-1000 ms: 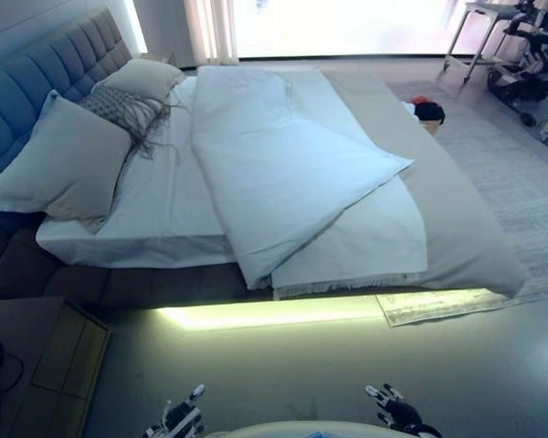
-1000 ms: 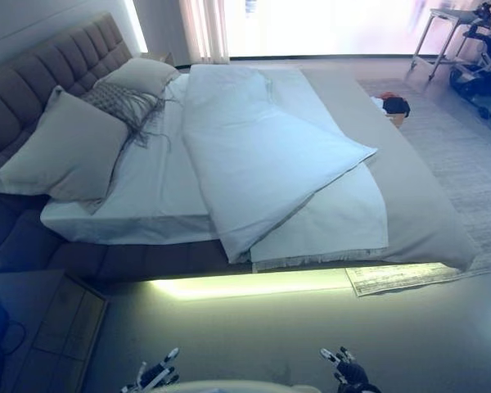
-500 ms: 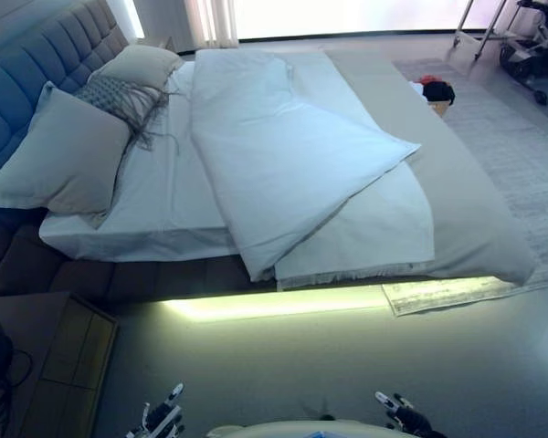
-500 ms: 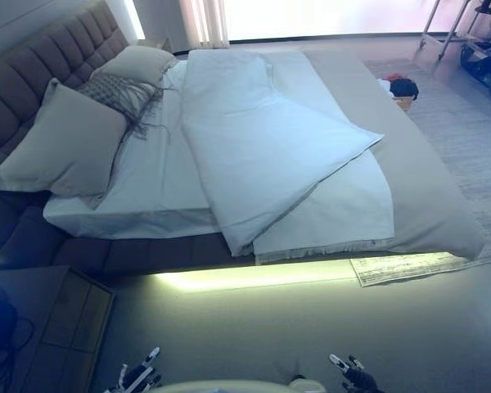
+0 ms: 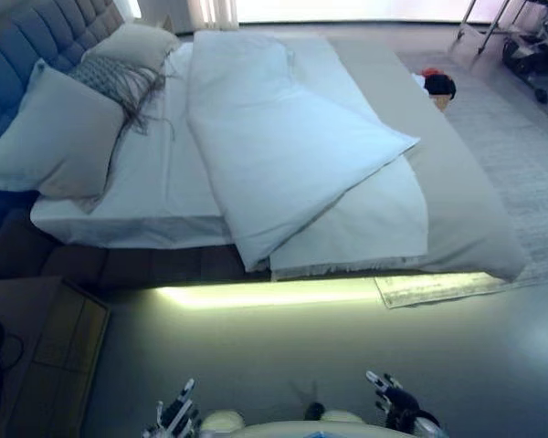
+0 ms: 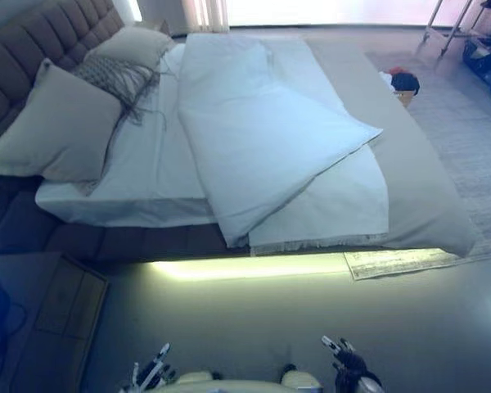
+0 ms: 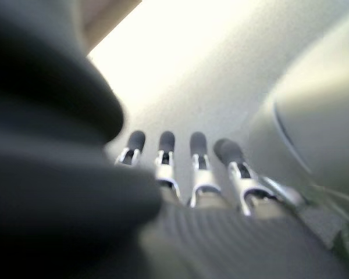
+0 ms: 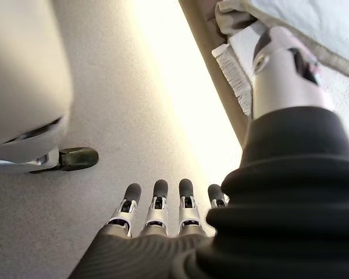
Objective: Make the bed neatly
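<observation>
White duvet (image 5: 283, 164) rumpled across bed (image 5: 457, 210)

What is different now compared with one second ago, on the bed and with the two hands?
Nothing on the bed moved; only the camera view shifted. The left hand and right hand hang low over the floor as before, fingers straight, holding nothing. The white duvet stays folded back and the pillows stay by the headboard.

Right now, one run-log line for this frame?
stage: approach | duvet: folded back diagonally, untouched | pillows: at headboard | left robot hand: open, low, empty | right robot hand: open, low, empty
</observation>
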{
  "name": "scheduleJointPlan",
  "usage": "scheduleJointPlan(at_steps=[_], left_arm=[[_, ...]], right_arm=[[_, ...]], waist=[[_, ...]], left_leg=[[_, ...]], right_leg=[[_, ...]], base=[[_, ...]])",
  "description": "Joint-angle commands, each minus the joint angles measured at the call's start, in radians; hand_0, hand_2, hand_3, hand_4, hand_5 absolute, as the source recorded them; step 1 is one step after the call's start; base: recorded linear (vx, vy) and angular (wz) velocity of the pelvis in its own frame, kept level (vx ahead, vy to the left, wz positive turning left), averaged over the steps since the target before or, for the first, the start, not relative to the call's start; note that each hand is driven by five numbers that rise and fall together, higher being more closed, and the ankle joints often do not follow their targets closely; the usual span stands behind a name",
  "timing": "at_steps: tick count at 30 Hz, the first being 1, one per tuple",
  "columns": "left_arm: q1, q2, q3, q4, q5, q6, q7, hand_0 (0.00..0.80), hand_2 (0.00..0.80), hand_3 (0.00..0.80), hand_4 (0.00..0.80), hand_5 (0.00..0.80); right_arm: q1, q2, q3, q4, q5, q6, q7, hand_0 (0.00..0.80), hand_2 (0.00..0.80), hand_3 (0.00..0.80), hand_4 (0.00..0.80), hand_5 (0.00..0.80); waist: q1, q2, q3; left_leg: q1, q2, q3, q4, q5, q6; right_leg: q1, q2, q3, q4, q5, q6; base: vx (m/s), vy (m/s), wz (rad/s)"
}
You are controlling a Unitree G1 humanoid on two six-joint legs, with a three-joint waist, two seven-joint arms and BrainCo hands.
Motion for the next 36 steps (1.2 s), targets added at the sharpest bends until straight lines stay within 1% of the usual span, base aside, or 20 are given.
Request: scheduleJointPlan(at_steps=[1, 3, 5, 6, 8, 9, 10, 11, 12, 15, 17, 19, 20, 22, 24, 25, 27, 30, 33, 36], left_arm=[[0.009, -0.017, 0.016, 0.013, -0.041, 0.01, 0.023, 0.0, 0.0, 0.0, 0.0, 0.0], [0.018, -0.027, 0.005, 0.024, -0.046, 0.002, 0.025, 0.0, 0.0, 0.0, 0.0, 0.0], [0.026, -0.035, 0.005, 0.028, -0.051, -0.002, 0.03, 0.0, 0.0, 0.0, 0.0, 0.0], [0.028, -0.037, 0.009, 0.028, -0.055, -0.003, 0.03, 0.0, 0.0, 0.0, 0.0, 0.0], [0.028, -0.036, 0.028, 0.033, -0.066, -0.006, 0.02, 0.0, 0.0, 0.0, 0.0, 0.0], [0.032, -0.031, 0.045, 0.037, -0.049, -0.005, 0.015, 0.0, 0.0, 0.0, 0.0, 0.0], [0.03, -0.024, 0.057, 0.045, -0.035, -0.009, 0.016, 0.0, 0.0, 0.0, 0.0, 0.0], [0.028, -0.019, 0.058, 0.047, -0.034, -0.012, 0.013, 0.0, 0.0, 0.0, 0.0, 0.0], [0.023, -0.003, 0.054, 0.048, -0.024, -0.015, 0.0, 0.0, 0.0, 0.0, 0.0, 0.0], [0.005, 0.022, 0.04, 0.039, 0.021, -0.015, -0.011, 0.0, 0.0, 0.0, 0.0, 0.0], [-0.007, 0.038, 0.03, 0.039, 0.04, -0.012, -0.012, 0.0, 0.0, 0.0, 0.0, 0.0], [-0.027, 0.069, 0.011, 0.042, 0.09, -0.008, -0.014, 0.0, 0.0, 0.0, 0.0, 0.0], [-0.04, 0.079, 0.001, 0.038, 0.099, -0.002, -0.005, 0.0, 0.0, 0.0, 0.0, 0.0], [-0.061, 0.093, -0.009, 0.034, 0.101, 0.003, -0.005, 0.0, 0.0, 0.0, 0.0, 0.0], [-0.07, 0.096, -0.01, 0.024, 0.095, 0.002, -0.004, 0.0, 0.0, 0.0, 0.0, 0.0], [-0.073, 0.095, -0.008, 0.014, 0.09, 0.001, -0.002, 0.0, 0.0, 0.0, 0.0, 0.0], [-0.075, 0.091, -0.009, -0.005, 0.084, -0.003, -0.001, 0.0, 0.0, 0.0, 0.0, 0.0], [-0.067, 0.085, -0.006, -0.003, 0.099, 0.002, -0.001, 0.0, 0.0, 0.0, 0.0, 0.0], [-0.027, 0.064, 0.016, 0.02, 0.122, -0.01, -0.01, 0.0, 0.0, 0.0, 0.0, 0.0], [-0.001, 0.045, 0.023, 0.017, 0.108, 0.006, 0.001, 0.0, 0.0, 0.0, 0.0, 0.0]], right_arm=[[-0.043, -0.021, 0.032, 0.033, -0.039, 0.044, -0.006, 0.0, 0.0, 0.0, 0.0, 0.0], [-0.044, -0.025, 0.032, 0.039, -0.038, 0.046, -0.023, 0.0, 0.0, 0.0, 0.0, 0.0], [-0.035, -0.025, 0.031, 0.037, -0.027, 0.039, -0.016, 0.0, 0.0, 0.0, 0.0, 0.0], [-0.033, -0.025, 0.03, 0.034, -0.024, 0.039, -0.015, 0.0, 0.0, 0.0, 0.0, 0.0], [-0.023, -0.022, 0.017, 0.036, 0.0, 0.032, 0.0, 0.0, 0.0, 0.0, 0.0, 0.0], [-0.02, -0.017, 0.008, 0.042, 0.001, 0.036, -0.005, 0.0, 0.0, 0.0, 0.0, 0.0], [-0.013, -0.011, -0.007, 0.048, -0.004, 0.038, -0.018, 0.0, 0.0, 0.0, 0.0, 0.0], [-0.009, -0.008, -0.011, 0.05, 0.002, 0.039, -0.017, 0.0, 0.0, 0.0, 0.0, 0.0], [0.011, -0.005, -0.029, 0.052, 0.011, 0.038, -0.003, 0.0, 0.0, 0.0, 0.0, 0.0], [0.029, -0.002, -0.042, 0.052, -0.014, 0.027, 0.028, 0.0, 0.0, 0.0, 0.0, 0.0], [0.026, -0.002, -0.039, 0.044, 0.002, 0.033, 0.034, 0.0, 0.0, 0.0, 0.0, 0.0], [0.022, -0.002, -0.04, 0.037, 0.017, 0.038, 0.035, 0.0, 0.0, 0.0, 0.0, 0.0], [0.019, -0.002, -0.039, 0.032, 0.033, 0.045, 0.032, 0.0, 0.0, 0.0, 0.0, 0.0], [0.018, -0.009, -0.042, 0.035, 0.063, 0.036, 0.025, 0.0, 0.0, 0.0, 0.0, 0.0], [0.017, -0.014, -0.045, 0.032, 0.07, 0.019, 0.023, 0.0, 0.0, 0.0, 0.0, 0.0], [0.018, -0.017, -0.048, 0.025, 0.077, 0.009, 0.026, 0.0, 0.0, 0.0, 0.0, 0.0], [0.014, -0.019, -0.064, 0.008, 0.089, 0.0, 0.032, 0.0, 0.0, 0.0, 0.0, 0.0], [0.013, -0.016, -0.096, 0.004, 0.092, -0.005, 0.042, 0.0, 0.0, 0.0, 0.0, 0.0], [0.02, -0.007, -0.096, 0.014, 0.083, -0.009, 0.033, 0.0, 0.0, 0.0, 0.0, 0.0], [0.019, 0.004, -0.083, 0.017, 0.085, -0.012, 0.015, 0.0, 0.0, 0.0, 0.0, 0.0]], waist=[[0.03, 0.057, 0.045], [0.059, 0.069, 0.061], [0.079, 0.07, 0.064], [0.082, 0.068, 0.064], [0.083, 0.069, 0.055], [0.086, 0.064, 0.041], [0.089, 0.057, 0.023], [0.09, 0.052, 0.017], [0.092, 0.042, -0.006], [0.091, 0.023, -0.045], [0.086, 0.017, -0.061], [0.056, 0.02, -0.079], [0.037, 0.022, -0.077], [0.009, 0.044, -0.069], [-0.018, 0.06, -0.047], [-0.03, 0.061, -0.033], [-0.056, 0.041, -0.008], [-0.083, 0.051, 0.005], [-0.097, 0.044, -0.013], [-0.101, 0.043, -0.034]], left_leg=[[-0.07, 0.03, 0.047, -0.301, 0.182, 0.041], [-0.105, 0.04, 0.024, -0.47, 0.243, 0.033], [-0.141, 0.049, 0.012, -0.523, 0.251, 0.027], [-0.145, 0.05, 0.015, -0.522, 0.251, 0.027], [-0.136, 0.062, 0.063, -0.505, 0.225, 0.031], [-0.119, 0.069, 0.085, -0.506, 0.205, 0.038], [-0.102, 0.064, 0.08, -0.479, 0.195, 0.048], [-0.101, 0.058, 0.075, -0.466, 0.189, 0.051], [-0.103, 0.042, 0.072, -0.428, 0.159, 0.074], [-0.1, -0.002, 0.067, -0.389, 0.115, 0.126], [-0.097, -0.026, 0.063, -0.382, 0.098, 0.152], [-0.07, -0.06, 0.058, -0.382, 0.075, 0.183], [-0.052, -0.069, 0.06, -0.381, 0.061, 0.19], [-0.021, -0.059, 0.071, -0.391, 0.062, 0.186], [0.035, -0.054, 0.081, -0.403, 0.052, 0.174], [0.065, -0.059, 0.08, -0.408, 0.034, 0.168], [0.111, -0.082, 0.077, -0.407, -0.035, 0.162], [0.178, -0.073, 0.056, -0.401, -0.103, 0.162], [0.228, -0.072, 0.012, -0.38, -0.153, 0.169], [0.272, -0.052, -0.001, -0.38, -0.161, 0.158]], right_leg=[[0.037, 0.058, 0.012, 0.077, -0.05, 0.03], [0.091, 0.062, 0.037, 0.063, -0.075, 0.036], [0.134, 0.051, 0.055, 0.064, -0.107, 0.042], [0.144, 0.046, 0.057, 0.066, -0.118, 0.043], [0.177, 0.013, 0.042, 0.077, -0.15, 0.063], [0.196, -0.019, 0.022, 0.081, -0.158, 0.084], [0.215, -0.052, 0.008, 0.092, -0.163, 0.106], [0.223, -0.062, 0.005, 0.095, -0.164, 0.113], [0.239, -0.092, 0.001, 0.127, -0.165, 0.127], [0.218, -0.152, 0.013, 0.246, -0.074, 0.144], [0.189, -0.157, 0.024, 0.318, -0.031, 0.146], [0.071, -0.128, 0.06, 0.472, 0.039, 0.14], [0.003, -0.116, 0.069, 0.504, 0.043, 0.132], [-0.1, -0.069, 0.048, 0.446, 0.008, 0.11], [-0.191, -0.06, 0.006, 0.362, 0.0, 0.095], [-0.245, -0.071, -0.009, 0.297, 0.027, 0.097], [-0.342, -0.113, -0.021, 0.141, 0.148, 0.134], [-0.375, -0.112, -0.007, 0.01, 0.175, 0.148], [-0.331, -0.099, 0.041, 0.04, 0.165, 0.148], [-0.301, -0.089, 0.046, 0.103, 0.154, 0.145]], base=[[0.431, 0.203, -0.2], [0.443, 0.175, -0.12], [0.421, 0.172, -0.09], [0.462, 0.255, -0.17], [0.373, 0.244, -0.37], [0.491, 0.296, -0.61], [0.508, 0.292, -0.69], [0.595, 0.329, -0.64], [0.514, 0.287, -0.42], [0.503, 0.315, 0.08], [0.331, 0.207, 0.2], [0.4, 0.216, 0.17], [0.38, 0.155, 0.18], [0.307, 0.04, 0.27], [0.259, -0.055, 0.18], [0.254, -0.157, -0.05], [0.299, -0.186, 0.02], [0.383, -0.194, 0.12], [0.481, -0.256, 0.32], [0.374, -0.211, 0.46]])
